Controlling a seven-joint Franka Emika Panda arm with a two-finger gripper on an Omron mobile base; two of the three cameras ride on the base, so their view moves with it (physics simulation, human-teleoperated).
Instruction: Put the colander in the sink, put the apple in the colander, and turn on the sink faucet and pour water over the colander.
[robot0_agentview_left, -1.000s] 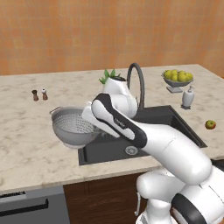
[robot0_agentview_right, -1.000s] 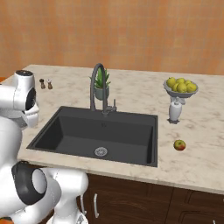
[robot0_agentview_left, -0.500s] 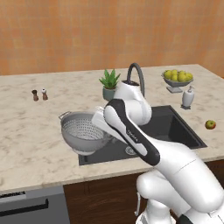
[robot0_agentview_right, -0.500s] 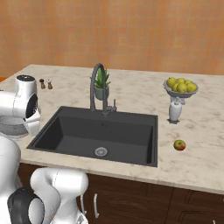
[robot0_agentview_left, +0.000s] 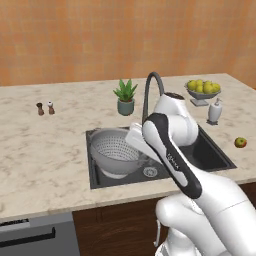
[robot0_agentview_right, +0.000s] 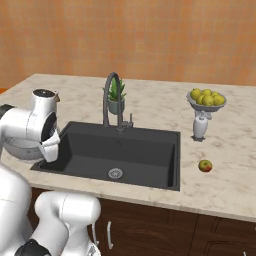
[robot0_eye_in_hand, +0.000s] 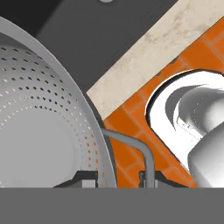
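The grey pierced colander (robot0_agentview_left: 115, 151) hangs over the left end of the black sink (robot0_agentview_left: 210, 153), its rim well above the counter. My gripper (robot0_agentview_left: 134, 141) is shut on its right rim, by the side handle. In the hand view the rim and wire handle of the colander (robot0_eye_in_hand: 48, 131) run between the tips of my gripper (robot0_eye_in_hand: 117, 178). In the right base view my arm hides most of the colander (robot0_agentview_right: 20, 150) at the left edge of the sink (robot0_agentview_right: 145, 150). The apple (robot0_agentview_left: 240, 142) (robot0_agentview_right: 205, 165) lies on the counter right of the sink. The faucet (robot0_agentview_left: 150, 94) (robot0_agentview_right: 110, 99) stands behind the basin.
A footed fruit bowl (robot0_agentview_left: 202, 89) (robot0_agentview_right: 206, 99) and a white soap dispenser (robot0_agentview_left: 215, 111) (robot0_agentview_right: 199, 125) stand at the back right. A potted plant (robot0_agentview_left: 125, 96) is behind the sink, two small shakers (robot0_agentview_left: 45, 108) at the far left. The round drain (robot0_agentview_right: 115, 173) lies mid-basin.
My arm has carried the colander rightward, from above the counter left of the sink to over the basin's left end, and a little lower.
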